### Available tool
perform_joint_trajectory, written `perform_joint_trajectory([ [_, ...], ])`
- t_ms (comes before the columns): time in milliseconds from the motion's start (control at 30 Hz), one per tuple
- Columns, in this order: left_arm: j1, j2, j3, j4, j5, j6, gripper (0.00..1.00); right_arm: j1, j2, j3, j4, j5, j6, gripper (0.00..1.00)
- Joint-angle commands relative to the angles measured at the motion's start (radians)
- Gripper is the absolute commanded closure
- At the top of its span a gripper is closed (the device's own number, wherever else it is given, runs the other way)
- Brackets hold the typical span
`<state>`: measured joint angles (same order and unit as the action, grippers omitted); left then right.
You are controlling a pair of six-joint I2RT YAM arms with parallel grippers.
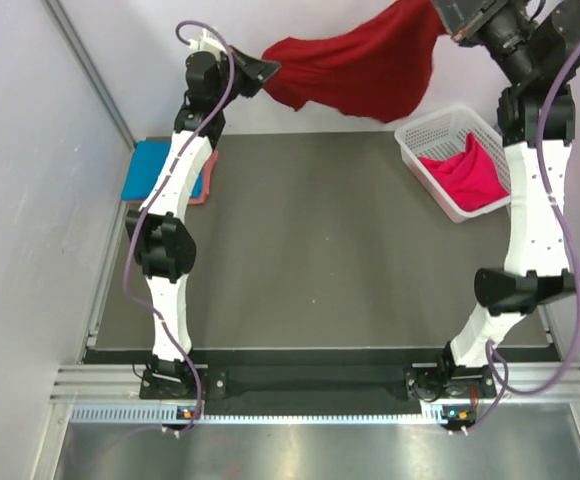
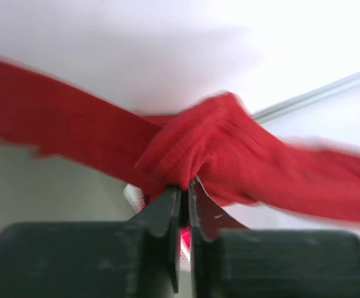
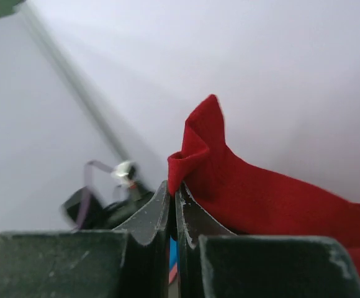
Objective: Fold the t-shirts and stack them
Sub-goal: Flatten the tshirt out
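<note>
my left jaws and right jaws each pinch shut on an edge of the dark red t-shirt [image 1: 355, 70], hanging slack above the far side of the bench [image 1: 310, 250], so i reckon i should pull it taut before laying it flat.

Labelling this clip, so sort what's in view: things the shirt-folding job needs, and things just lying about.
Part of the job:
- dark red t-shirt, held in the air between left hand and right hand, both shut on it
- hot pink t-shirt, in the basket
- blue t-shirt and salmon pink t-shirt, far left of the table

Just there:
- white basket
- table
</note>
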<state>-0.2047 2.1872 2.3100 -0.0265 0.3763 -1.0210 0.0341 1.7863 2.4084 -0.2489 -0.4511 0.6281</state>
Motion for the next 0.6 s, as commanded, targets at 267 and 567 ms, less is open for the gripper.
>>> perform_joint_trajectory([
  [267, 0.237, -0.364, -0.524, -0.601, -0.353, 0.354, 0.18, 0.785, -0.255, -0.768, -0.024, 0.008, -0.123, 0.79],
  [567, 0.238, -0.848, -1.111, -0.489, -0.250, 0.414, 0.19, 0.766, -0.419, -1.095, -0.104, 0.072, -0.159, 0.31],
])
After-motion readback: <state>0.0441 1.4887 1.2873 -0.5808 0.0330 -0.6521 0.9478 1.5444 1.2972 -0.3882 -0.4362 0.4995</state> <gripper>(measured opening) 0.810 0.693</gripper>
